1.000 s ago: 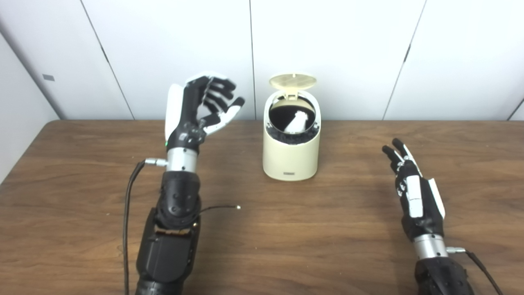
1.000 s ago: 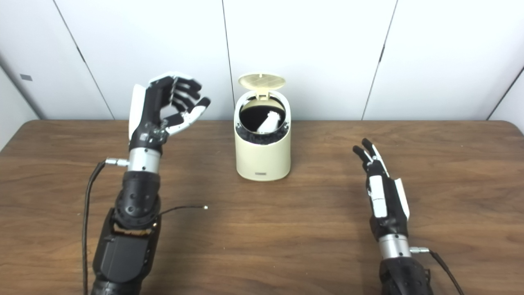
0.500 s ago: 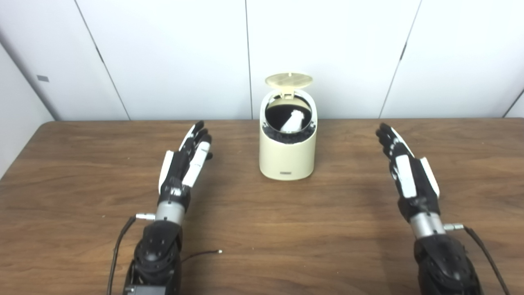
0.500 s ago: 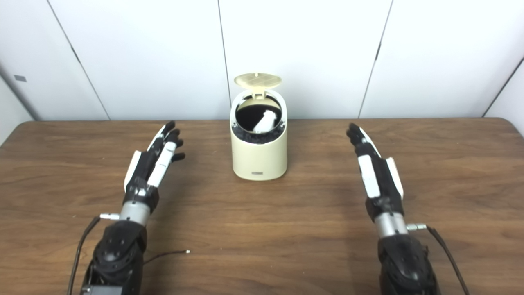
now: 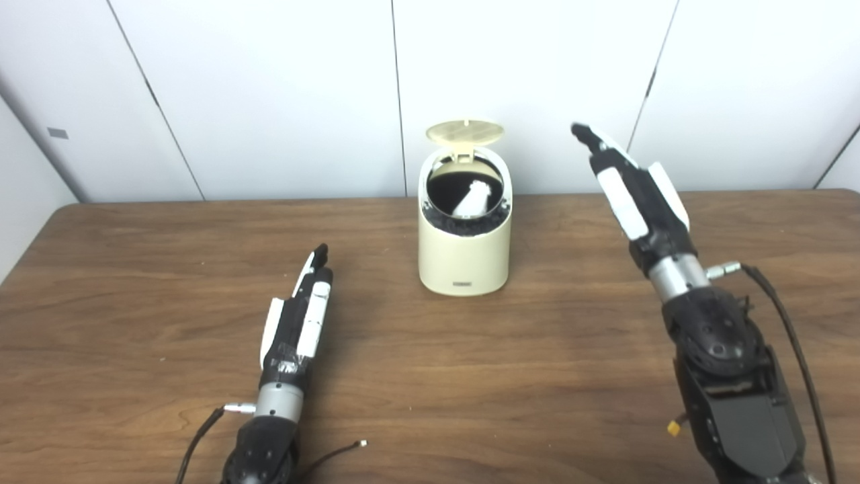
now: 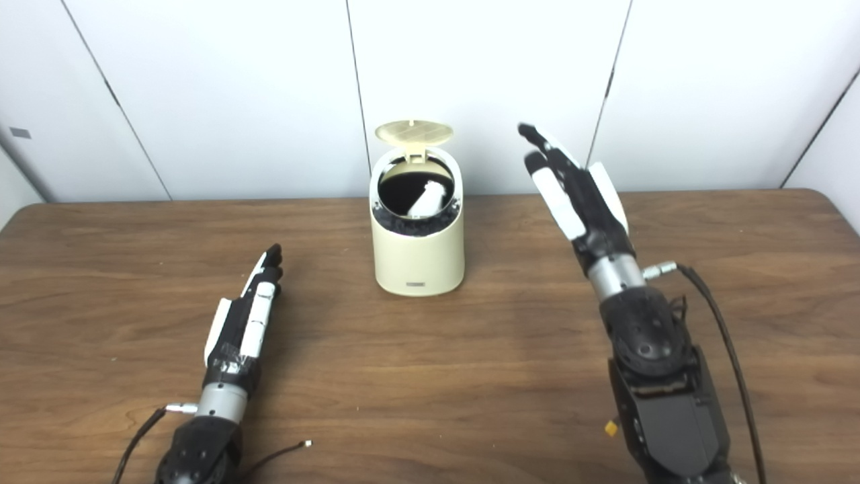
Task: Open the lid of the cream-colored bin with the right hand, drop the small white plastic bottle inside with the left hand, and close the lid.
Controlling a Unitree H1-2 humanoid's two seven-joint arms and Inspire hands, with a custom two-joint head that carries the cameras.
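Fingers [image 5: 591, 141] straight, empty: right hand [image 5: 635, 191] now raised beside bin [image 5: 462, 255]; lid [image 5: 465, 130] up.

The left hand [image 5: 299, 323] is held low with fingers straight and together, nothing grasped. The right hand [image 5: 631, 185] is raised on its forearm, fingers extended, also empty.

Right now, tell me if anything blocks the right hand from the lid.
Nothing visible does. The right hand is raised, open, beside the bin; only air lies between it and the upright lid.
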